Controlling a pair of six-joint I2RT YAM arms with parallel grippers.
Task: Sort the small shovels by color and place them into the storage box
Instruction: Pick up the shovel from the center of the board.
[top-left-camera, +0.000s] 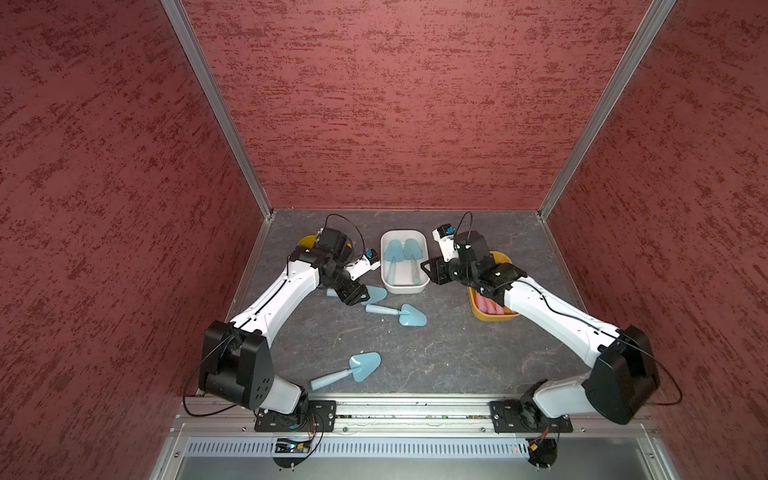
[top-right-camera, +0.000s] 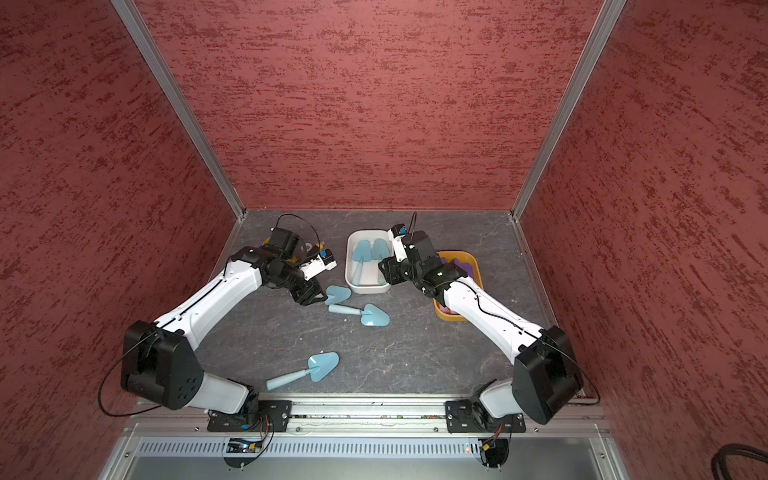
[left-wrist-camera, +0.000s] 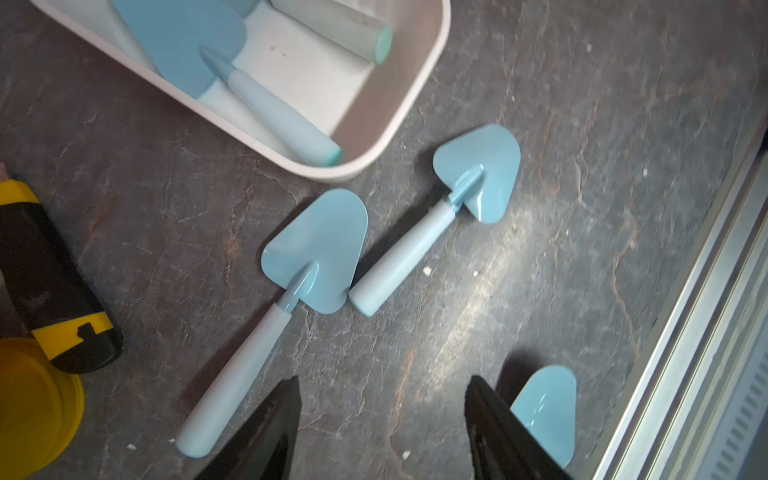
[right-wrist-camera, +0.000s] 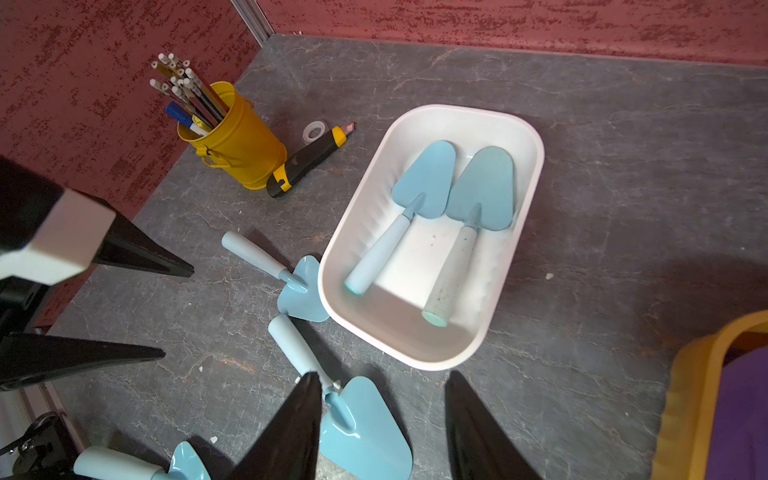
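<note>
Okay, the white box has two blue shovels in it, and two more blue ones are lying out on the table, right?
Not quite. Three blue shovels lie on the table, not two: one by the left gripper at, one beside it, and one near the front rail at, as both top views show. The white box does hold two.

no readable text, labels, brands or numbers were found in any view, no signs could be made out
</note>
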